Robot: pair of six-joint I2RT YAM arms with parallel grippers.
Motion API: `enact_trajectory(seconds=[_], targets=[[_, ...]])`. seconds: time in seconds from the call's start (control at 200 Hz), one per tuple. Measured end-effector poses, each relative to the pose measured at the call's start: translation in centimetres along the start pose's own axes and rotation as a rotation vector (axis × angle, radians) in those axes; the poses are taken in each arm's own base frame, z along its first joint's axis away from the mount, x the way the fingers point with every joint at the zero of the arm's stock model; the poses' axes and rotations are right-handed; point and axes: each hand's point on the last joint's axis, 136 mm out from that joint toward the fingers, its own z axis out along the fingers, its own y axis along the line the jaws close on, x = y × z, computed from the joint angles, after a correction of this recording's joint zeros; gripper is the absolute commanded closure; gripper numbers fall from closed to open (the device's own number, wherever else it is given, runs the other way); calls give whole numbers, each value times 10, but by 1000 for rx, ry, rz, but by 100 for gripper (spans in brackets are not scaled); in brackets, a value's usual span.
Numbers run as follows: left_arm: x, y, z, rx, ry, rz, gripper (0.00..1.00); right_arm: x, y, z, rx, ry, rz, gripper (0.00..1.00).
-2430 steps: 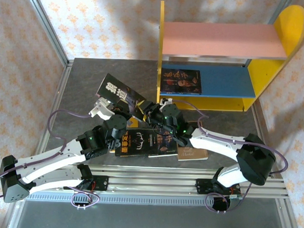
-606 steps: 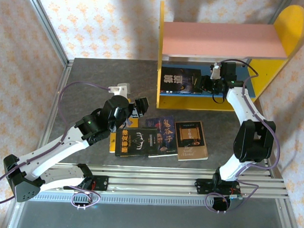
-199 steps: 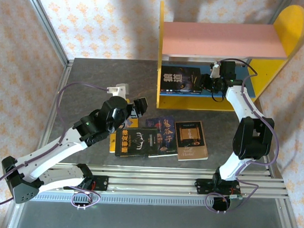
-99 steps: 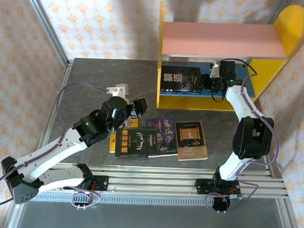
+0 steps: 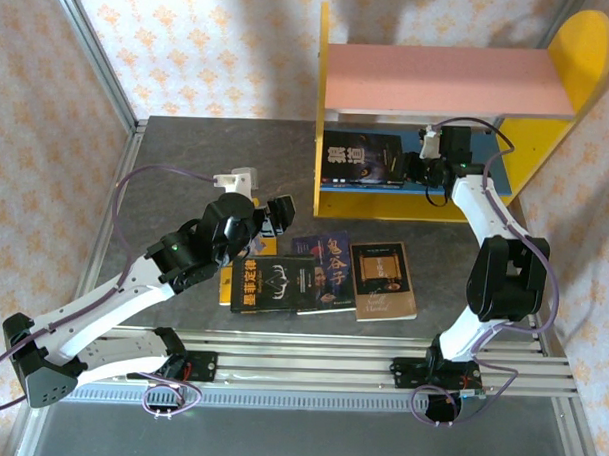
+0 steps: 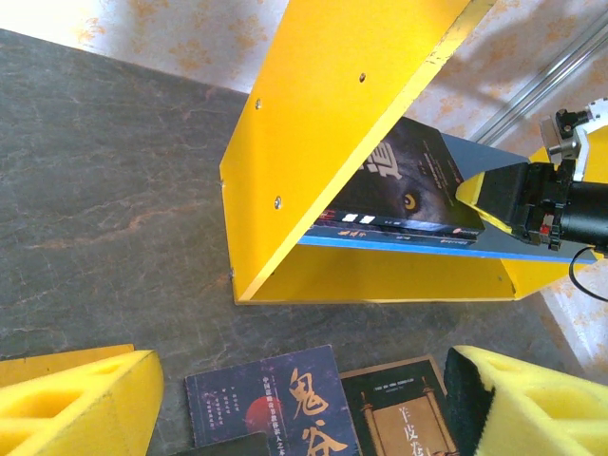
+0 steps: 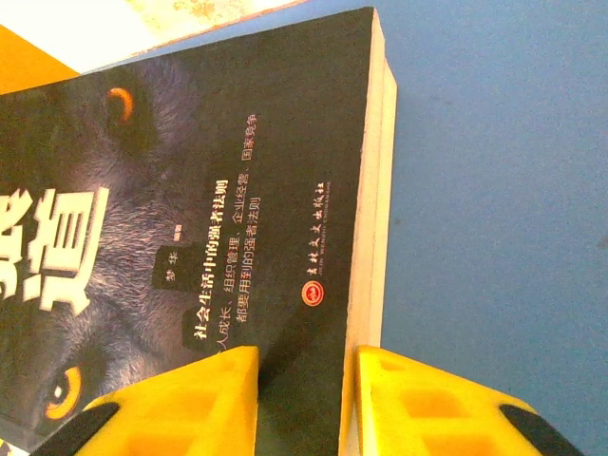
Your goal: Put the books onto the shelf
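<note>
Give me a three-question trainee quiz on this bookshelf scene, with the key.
1. True or false: the left gripper is open and holds nothing.
2. Where does the wolf-cover book sit? A: pink board. B: blue board. C: table.
3. Which gripper is at that book's edge inside the shelf?
Key: 1 true; 2 B; 3 the right gripper.
</note>
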Motion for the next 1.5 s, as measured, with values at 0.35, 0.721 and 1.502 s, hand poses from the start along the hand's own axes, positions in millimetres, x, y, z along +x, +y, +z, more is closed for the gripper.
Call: enact_trajectory(seconds=[0.35,0.721,1.502], targets=[[0,0,0,-2,-1,0,22,0,-3,-1,20,-3,-41,77],[-3,0,-3,1,-11,-4,22,0,-4,-2,19,-4,-61,80],[-5,2,-6,2,-19,-7,22,-1,-9,-6,2,-1,-62,82]])
